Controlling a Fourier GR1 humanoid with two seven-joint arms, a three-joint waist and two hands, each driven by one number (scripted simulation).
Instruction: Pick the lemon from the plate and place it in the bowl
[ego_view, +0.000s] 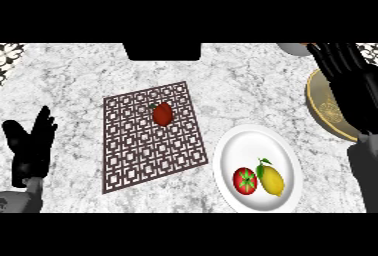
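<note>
Marble counter (81, 75): plate (244, 145) holds lemon (272, 181) and tomato (245, 181); right hand (347, 80) spread over bowl (322, 107).

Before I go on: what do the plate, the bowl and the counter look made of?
Plate: plain white and smooth, probably glazed ceramic. Bowl: tan-gold with a faint inner pattern, ceramic or metal; it is partly covered, so I am unsure. Counter: grey-white veining, looks like polished marble or similar stone.
</note>
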